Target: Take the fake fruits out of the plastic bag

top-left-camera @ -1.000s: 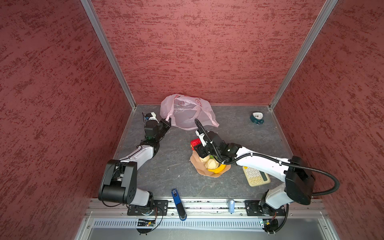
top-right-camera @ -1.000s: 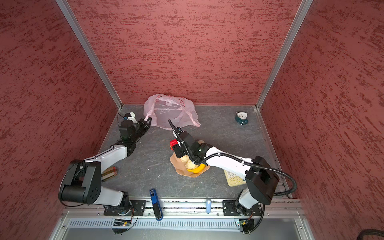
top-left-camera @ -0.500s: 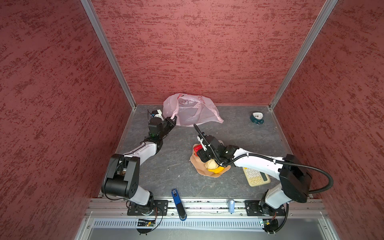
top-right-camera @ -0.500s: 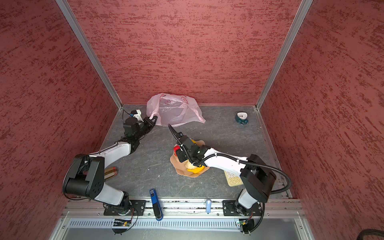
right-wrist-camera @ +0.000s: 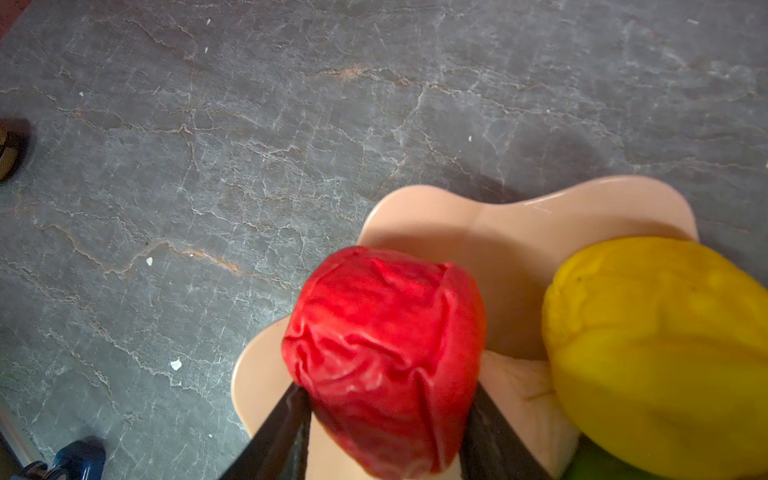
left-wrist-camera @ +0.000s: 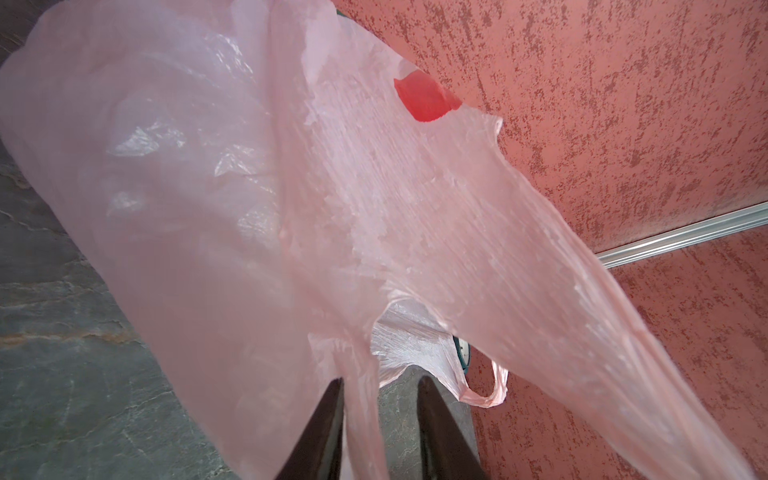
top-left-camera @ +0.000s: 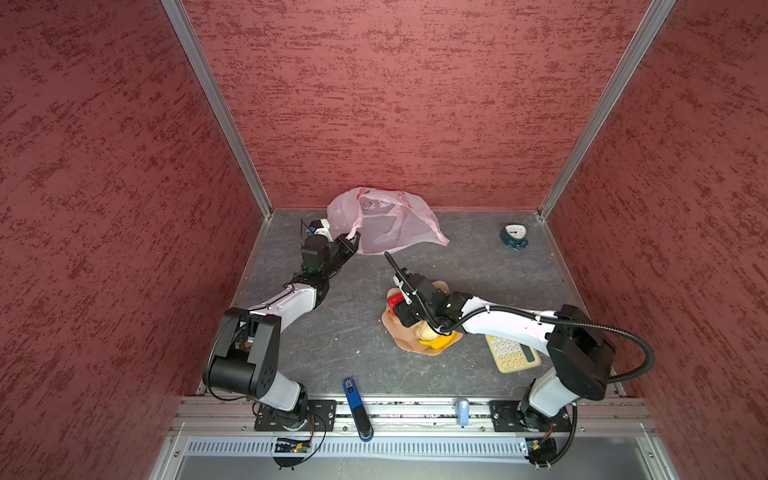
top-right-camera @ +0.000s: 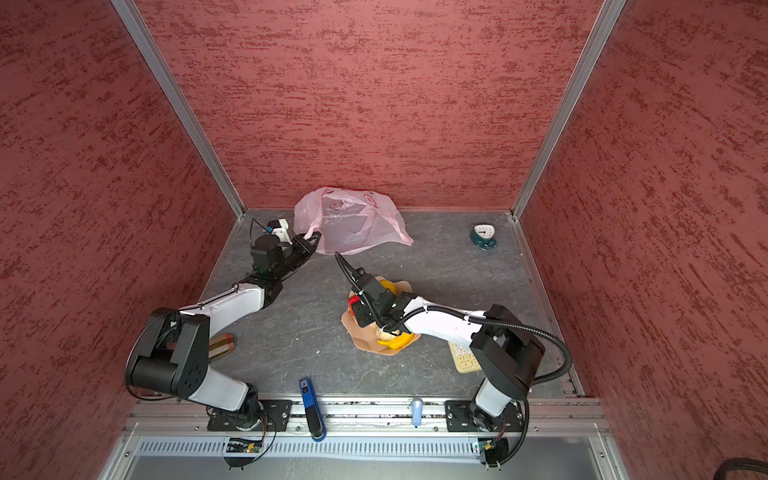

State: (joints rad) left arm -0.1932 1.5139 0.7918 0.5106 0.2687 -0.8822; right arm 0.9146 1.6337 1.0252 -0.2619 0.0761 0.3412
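The pale-pink plastic bag (top-left-camera: 386, 224) (top-right-camera: 349, 224) lies crumpled against the back wall. My left gripper (top-left-camera: 353, 241) (top-right-camera: 313, 237) is at its near-left edge. In the left wrist view the jaws (left-wrist-camera: 381, 382) stand apart, and a loose strand of the bag (left-wrist-camera: 249, 187) hangs between them against one finger. My right gripper (top-left-camera: 398, 306) (right-wrist-camera: 386, 390) is shut on a wrinkled red fruit (right-wrist-camera: 386, 332) (top-left-camera: 395, 298) low over the peach bowl (top-left-camera: 399, 338) (right-wrist-camera: 498, 216). In the bowl lie a yellow fruit (right-wrist-camera: 656, 353) (top-left-camera: 436, 341), a beige ball (top-left-camera: 424, 331) and a sliver of green fruit (right-wrist-camera: 594, 467).
A cream calculator (top-left-camera: 513, 353) lies under the right arm. A small teal clock (top-left-camera: 514, 237) stands at the back right. A blue tool (top-left-camera: 355, 405) lies across the front rail, and a brown striped object (top-right-camera: 222, 347) sits beside the left arm. Red walls enclose three sides.
My left gripper shifted a little sideways and its jaws have begun to open, with the handle still between them. The right gripper, still holding the red fruit, has shifted slightly over the bowl.
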